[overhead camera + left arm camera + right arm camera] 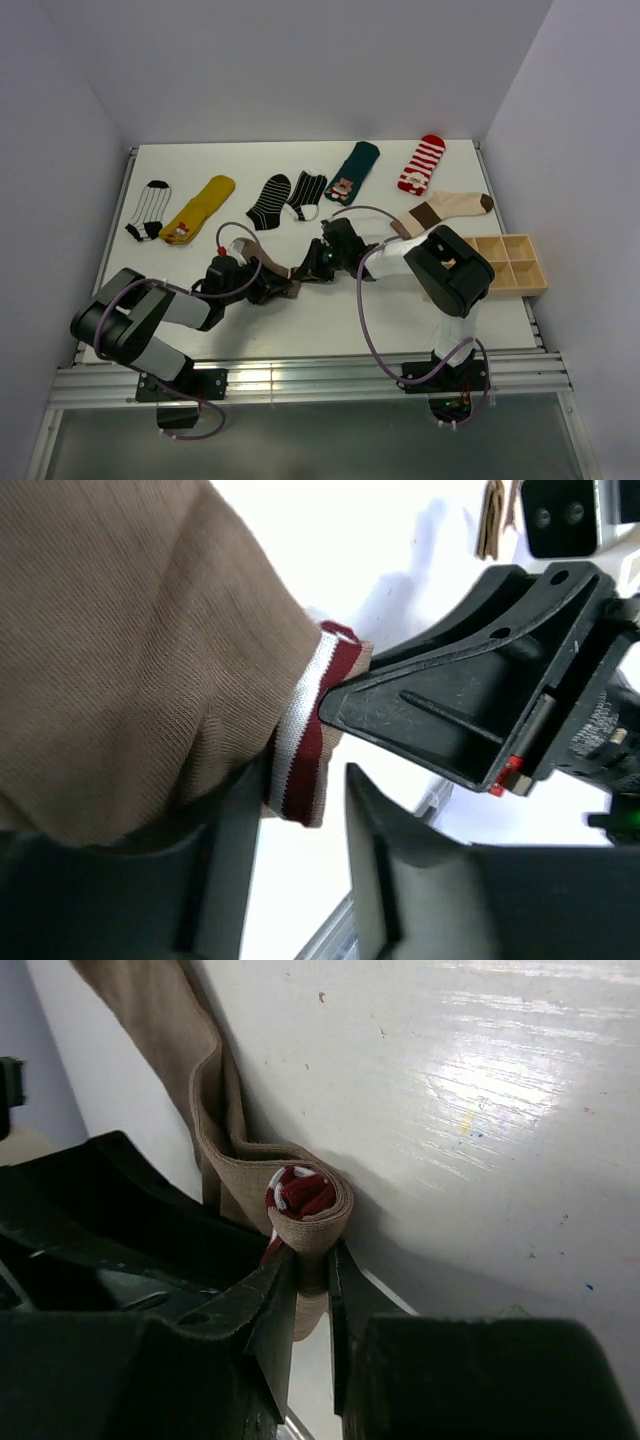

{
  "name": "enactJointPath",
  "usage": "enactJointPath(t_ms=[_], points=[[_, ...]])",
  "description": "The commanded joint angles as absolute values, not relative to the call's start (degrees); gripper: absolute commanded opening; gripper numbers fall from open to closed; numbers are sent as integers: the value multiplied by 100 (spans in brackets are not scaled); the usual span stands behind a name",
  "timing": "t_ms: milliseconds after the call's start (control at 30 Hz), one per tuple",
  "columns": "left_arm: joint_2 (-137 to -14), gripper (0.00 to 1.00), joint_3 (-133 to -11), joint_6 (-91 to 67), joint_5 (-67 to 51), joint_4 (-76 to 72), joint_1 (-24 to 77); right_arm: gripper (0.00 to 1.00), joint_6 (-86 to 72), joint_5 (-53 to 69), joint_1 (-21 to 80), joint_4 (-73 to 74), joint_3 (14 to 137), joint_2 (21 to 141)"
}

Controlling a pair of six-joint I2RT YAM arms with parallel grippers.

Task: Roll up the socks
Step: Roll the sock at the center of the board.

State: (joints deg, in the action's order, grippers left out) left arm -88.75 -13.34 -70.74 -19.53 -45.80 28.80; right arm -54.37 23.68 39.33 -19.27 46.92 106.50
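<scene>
Right gripper (pixel 312 1270) up close, clamped on the brown sock (pixel 215 1090) at its rolled striped cuff (pixel 300 1195). Cuff end points at it, length running back to the left gripper (pixel 305 780), jaws spread, mid-table (pixel 400 310).

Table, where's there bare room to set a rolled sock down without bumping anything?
Barest: the near strip of the table between the left arm base and right arm base. A thinner band runs along the far edge behind the yellow sock. Crowded: the far sock row, the centre around the brown sock, and the wooden tray at right.
</scene>
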Motion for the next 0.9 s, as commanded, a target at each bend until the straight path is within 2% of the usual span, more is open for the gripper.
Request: enactJointPath(t_ms=[0,133,333,567,867], points=[[-8412,45,-1564,-6435,-1452,-3396,2883,0,-4914,1732,3955,-459,5044,10468],[-7648,52,-1845,-5943,-766,-2436,3119,0,-4632,1477,3955,481,5562,10441],[-6970,51,-2522,-4844,1228,-1240,4393,0,-4421,1134,3955,1985,6371,10573],[-7584,51,-3136,-3974,2696,-1423,5570,0,-4412,1081,3955,2838,6890,10863],[-8700,49,-3761,-3595,3287,-1459,6239,0,-4377,1098,3955,3050,7049,10960]])
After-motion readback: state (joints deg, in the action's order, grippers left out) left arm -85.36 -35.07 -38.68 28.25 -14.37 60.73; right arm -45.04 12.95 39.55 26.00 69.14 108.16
